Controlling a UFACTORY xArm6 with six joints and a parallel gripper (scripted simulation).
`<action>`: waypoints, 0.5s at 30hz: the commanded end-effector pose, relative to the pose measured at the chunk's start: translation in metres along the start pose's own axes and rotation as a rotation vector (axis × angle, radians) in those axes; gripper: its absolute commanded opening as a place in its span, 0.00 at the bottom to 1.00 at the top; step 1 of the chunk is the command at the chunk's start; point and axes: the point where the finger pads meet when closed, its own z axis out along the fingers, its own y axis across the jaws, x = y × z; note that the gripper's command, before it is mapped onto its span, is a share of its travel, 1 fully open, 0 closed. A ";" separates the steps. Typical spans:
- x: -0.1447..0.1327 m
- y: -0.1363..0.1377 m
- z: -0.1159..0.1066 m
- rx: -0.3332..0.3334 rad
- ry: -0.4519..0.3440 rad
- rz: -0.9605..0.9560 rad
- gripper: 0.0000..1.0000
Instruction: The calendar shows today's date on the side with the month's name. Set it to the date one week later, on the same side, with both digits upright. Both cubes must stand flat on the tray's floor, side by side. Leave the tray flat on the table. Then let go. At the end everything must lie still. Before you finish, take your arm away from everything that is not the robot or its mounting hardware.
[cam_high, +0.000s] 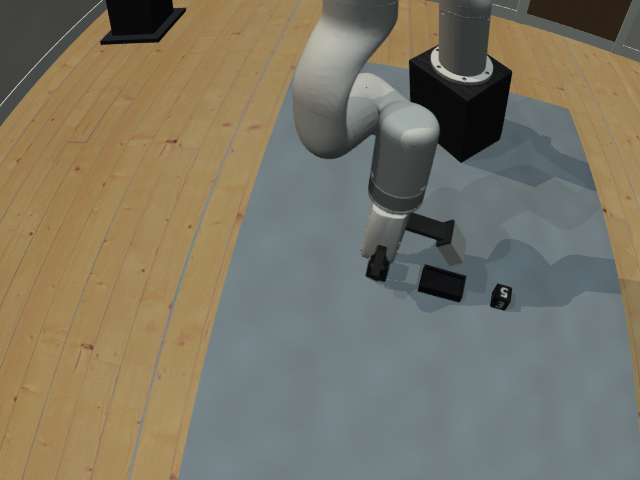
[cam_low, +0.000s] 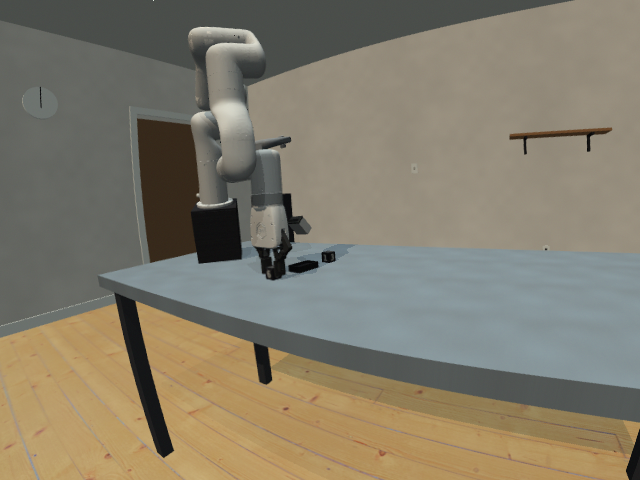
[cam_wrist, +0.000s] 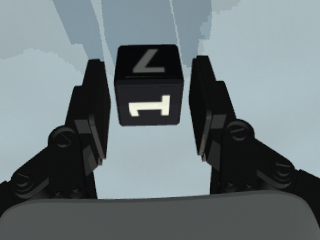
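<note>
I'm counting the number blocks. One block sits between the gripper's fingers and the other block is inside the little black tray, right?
Not quite. The other block is not in the tray; it sits on the table beside it, as the top view shows. The first block is indeed between the fingers of the gripper, which stand apart from it.
</note>
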 end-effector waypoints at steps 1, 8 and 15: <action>0.000 0.001 -0.001 -0.002 0.000 0.000 0.47; 0.000 0.001 -0.004 -0.002 0.000 0.000 0.47; 0.000 0.001 -0.015 -0.002 0.000 0.000 0.47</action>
